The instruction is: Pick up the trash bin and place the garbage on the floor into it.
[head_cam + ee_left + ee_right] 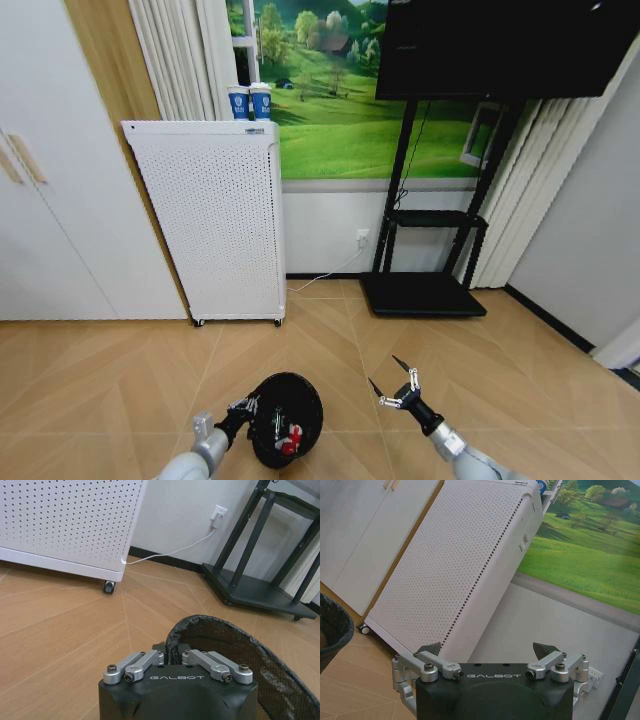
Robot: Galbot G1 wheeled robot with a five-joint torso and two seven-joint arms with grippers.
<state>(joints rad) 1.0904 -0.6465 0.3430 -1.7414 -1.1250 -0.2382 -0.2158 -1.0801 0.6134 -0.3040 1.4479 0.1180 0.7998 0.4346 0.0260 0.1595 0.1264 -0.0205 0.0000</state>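
Clamped on the left tool point(243, 408), trash bin point(290, 400) rim.

Our two arms end in rounded light-grey forearm sleeves that narrow to black wrists. Each pincer has a matte black housing with "GALBOT" printed in pale capital letters along its upper edge. On the left pincer point(173, 656), silver metal link bars sit on both sides, each pinned by dark round-headed screws. The right pincer point(489, 652) carries the same silver linkages and screws, with dark pointed fingertips point(431, 649). In the head view the right pincer point(392, 376) shows slim silver links and thin dark tips.
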